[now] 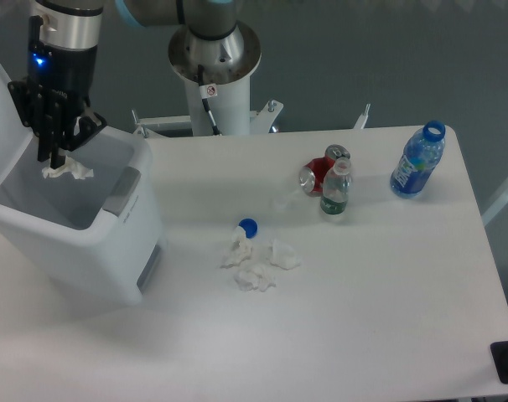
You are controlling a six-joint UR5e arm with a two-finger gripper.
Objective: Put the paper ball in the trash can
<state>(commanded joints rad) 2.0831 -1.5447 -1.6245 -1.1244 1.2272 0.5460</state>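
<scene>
Gripper [53, 159] over the open trash can [86, 239], fingers closed on the paper ball [67, 172].

Fixed camera: paper ball hangs inside the bin opening, near the raised lid [4, 109] on the left; the grey rim panel [122, 191] lies to its right. On the table [363, 318], three more paper wads [256, 264] and a blue bottle cap [248, 226] sit clustered right of the bin. A red can [318, 174], a small clear bottle [335, 191] and a blue bottle [417, 161] stand farther right, well apart from the bin.
</scene>
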